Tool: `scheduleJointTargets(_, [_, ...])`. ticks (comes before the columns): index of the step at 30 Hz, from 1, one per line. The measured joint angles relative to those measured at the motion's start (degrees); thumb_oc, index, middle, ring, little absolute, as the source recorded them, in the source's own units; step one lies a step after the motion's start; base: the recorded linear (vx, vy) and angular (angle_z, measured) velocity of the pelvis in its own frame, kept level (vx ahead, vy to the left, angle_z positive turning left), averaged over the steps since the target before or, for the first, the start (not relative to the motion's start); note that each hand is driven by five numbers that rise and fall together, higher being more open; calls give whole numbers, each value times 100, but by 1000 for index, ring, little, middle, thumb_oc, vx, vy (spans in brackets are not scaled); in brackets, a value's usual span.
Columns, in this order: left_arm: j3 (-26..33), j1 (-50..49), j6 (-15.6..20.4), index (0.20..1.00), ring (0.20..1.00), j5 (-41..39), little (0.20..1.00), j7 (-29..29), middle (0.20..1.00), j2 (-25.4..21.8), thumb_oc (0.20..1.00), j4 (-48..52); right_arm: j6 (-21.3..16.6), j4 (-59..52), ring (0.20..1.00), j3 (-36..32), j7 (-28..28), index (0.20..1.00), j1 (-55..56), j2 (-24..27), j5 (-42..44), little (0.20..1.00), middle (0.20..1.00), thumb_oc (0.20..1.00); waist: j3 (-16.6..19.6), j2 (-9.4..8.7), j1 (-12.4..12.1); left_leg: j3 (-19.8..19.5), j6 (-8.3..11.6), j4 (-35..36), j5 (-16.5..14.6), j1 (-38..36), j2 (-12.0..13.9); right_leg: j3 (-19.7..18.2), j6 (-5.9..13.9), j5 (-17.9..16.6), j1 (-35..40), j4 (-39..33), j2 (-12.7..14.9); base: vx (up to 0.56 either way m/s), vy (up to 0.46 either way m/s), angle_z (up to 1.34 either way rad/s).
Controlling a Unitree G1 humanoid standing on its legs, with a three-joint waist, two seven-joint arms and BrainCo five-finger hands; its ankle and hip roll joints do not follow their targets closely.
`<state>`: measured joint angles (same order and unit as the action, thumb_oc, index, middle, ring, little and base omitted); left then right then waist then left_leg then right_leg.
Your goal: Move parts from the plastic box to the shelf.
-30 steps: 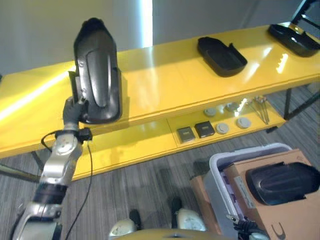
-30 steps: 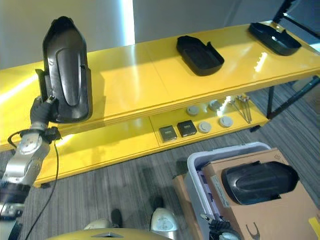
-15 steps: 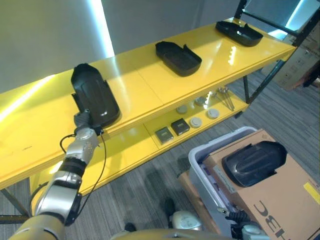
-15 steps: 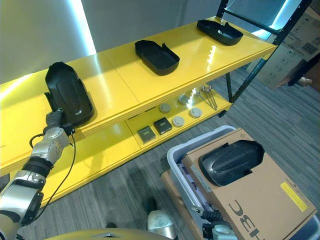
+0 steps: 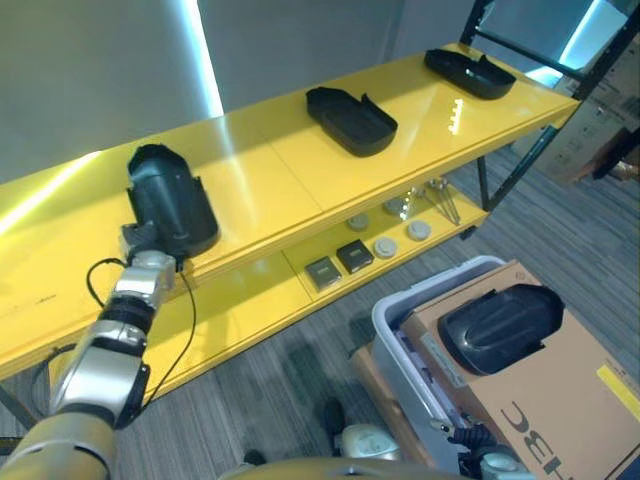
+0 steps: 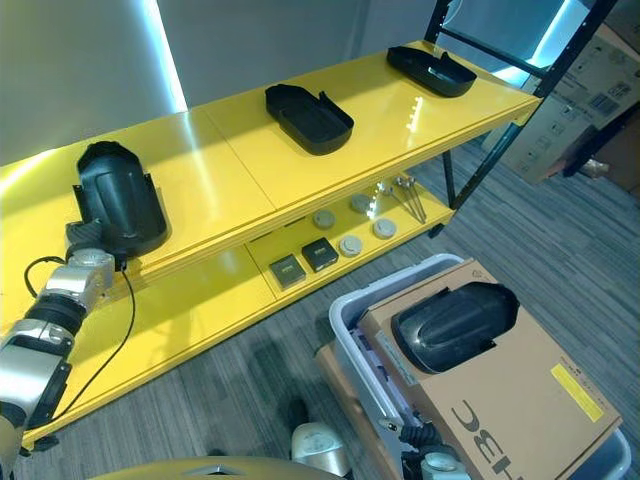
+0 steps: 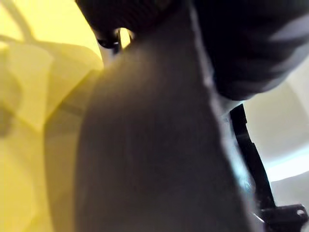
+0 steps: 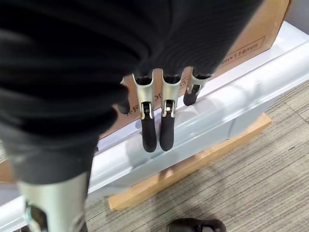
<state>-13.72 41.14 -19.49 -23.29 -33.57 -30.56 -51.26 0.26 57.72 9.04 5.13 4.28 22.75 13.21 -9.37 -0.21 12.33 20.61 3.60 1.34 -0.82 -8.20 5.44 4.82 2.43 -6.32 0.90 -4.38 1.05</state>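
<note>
Yellow shelf [image 5: 300, 170]; 4 black parts [image 5: 350, 120]

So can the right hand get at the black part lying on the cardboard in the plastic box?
Probably yes. The right hand hangs beside the plastic box, fingers relaxed and holding nothing, and the black part lies uncovered on top of the cardboard.

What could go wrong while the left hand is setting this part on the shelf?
1. The part sits close to the top shelf's front edge; if it is let go carelessly it may tip off.
2. The left hand is gripping its lower end, and pulling back could drag the part along.
</note>
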Motion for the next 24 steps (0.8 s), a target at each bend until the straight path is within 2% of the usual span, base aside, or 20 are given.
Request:
scheduleJointTargets(1, [1, 17, -48, 467, 467, 1, 467, 31, 467, -33, 467, -34, 0, 0, 1000, 0, 0, 1000, 0, 2, 0, 1000, 1000, 1000, 0, 0, 5, 6, 0, -1, 0, 0, -1, 0, -7, -7, 0, -1, 0, 0, 0, 0])
scheduleJointTargets(2, [0, 33, -70, 630, 630, 10, 630, 51, 630, -49, 630, -83, 0, 1, 1000, 0, 0, 1000, 0, 3, 0, 1000, 1000, 1000, 0, 0, 7, 6, 0, -1, 0, 1, -1, 0, -36, -34, -1, -1, 0, 32, 8, 0])
scheduleJointTargets(3, [0, 37, -69, 1000, 1000, 69, 1000, 54, 1000, -55, 1000, -131, -2, 19, 1000, 0, 0, 1000, -2, 3, 0, 1000, 1000, 1000, 0, 0, 9, 5, 2, -1, -2, 0, -1, 0, -42, -41, 1, -1, -1, 0, 0, 0])
scheduleJointTargets(9, [1, 35, -28, 1000, 1000, 108, 1000, 72, 1000, -94, 1000, -256, -12, 154, 1000, 6, -3, 1000, -21, -1, -3, 1000, 1000, 1000, 2, -6, 0, 7, 9, -9, -19, -58, 6, -12, -51, -52, 74, -21, -19, 3, -9, 0])
scheduleJointTargets(15, [11, 32, 187, 1000, 1000, 72, 1000, -3, 1000, -74, 1000, -349, -56, 175, 1000, 105, -5, 1000, -27, 3, -8, 1000, 1000, 1000, 14, -28, -24, 29, 7, -10, -32, -66, 9, -71, 9, -5, 63, -22, -20, 13, -1, -3])
scheduleJointTargets(22, [44, 25, 933, 1000, 1000, -269, 1000, -229, 1000, 13, 1000, 93, -56, 228, 1000, 147, -5, 1000, -14, 1, -9, 1000, 1000, 1000, 23, -42, -92, 22, 7, -6, -31, -85, 7, -64, -53, -52, 86, -22, -19, 0, 0, 0])
scheduleJointTargets(23, [58, 17, 1248, 1000, 1000, -286, 1000, -345, 1000, 9, 1000, 644, -57, 295, 1000, 147, -5, 1000, -3, -11, -9, 1000, 1000, 1000, 31, -55, -146, 13, 7, 9, -31, -95, 7, -41, -58, -57, 99, -22, -19, 0, 0, 0])
scheduleJointTargets(24, [67, 17, 1403, 1000, 1000, -291, 1000, -382, 1000, -7, 1000, 831, -57, 311, 1000, 147, -5, 1000, -5, -11, -9, 1000, 1000, 1000, 34, -54, -175, 6, 6, 11, -30, -107, 7, -21, -59, -57, 112, -22, -15, -1, 7, 3])
